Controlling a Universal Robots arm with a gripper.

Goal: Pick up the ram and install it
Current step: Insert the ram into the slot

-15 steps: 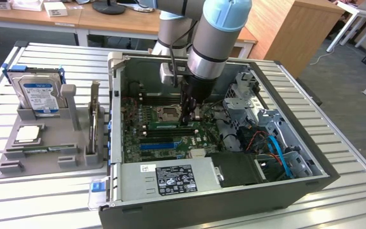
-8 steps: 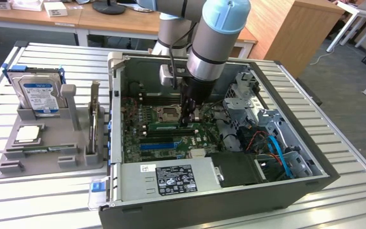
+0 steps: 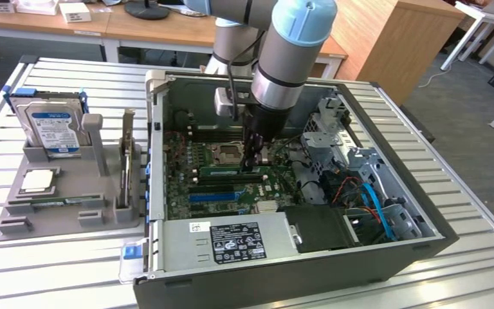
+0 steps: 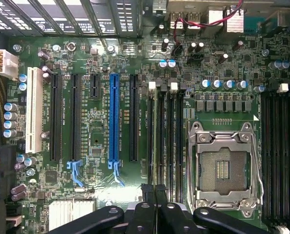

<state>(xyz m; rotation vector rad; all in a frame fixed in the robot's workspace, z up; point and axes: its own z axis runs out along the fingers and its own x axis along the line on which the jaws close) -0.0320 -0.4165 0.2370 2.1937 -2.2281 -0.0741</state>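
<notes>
A robot arm reaches straight down into an open computer case [image 3: 273, 270] that lies on its side on a slatted metal bench [image 3: 453, 257]. The claw [image 3: 254, 161] is shut, its dark fingers [image 4: 145, 207] pressed together with nothing visible between them. Its tip sits low over the green motherboard [image 3: 187, 193], beside the memory slots and just near of the empty processor socket [image 3: 228, 153]. The ram [image 3: 221, 172], a narrow green stick with a pale label strip, stands on edge in a slot on the motherboard, running left from the claw tip. Whether the tip touches the stick's right end cannot be told. In the wrist view the closed fingers hang over the long black memory slots [image 4: 169, 136], with the socket just beside them. On the bench at the exterior view's left, well apart from the claw, a grey tray [image 3: 24, 225] holds an upright hard drive [image 3: 54, 125] and a square silver processor chip [image 3: 39, 181]
</notes>
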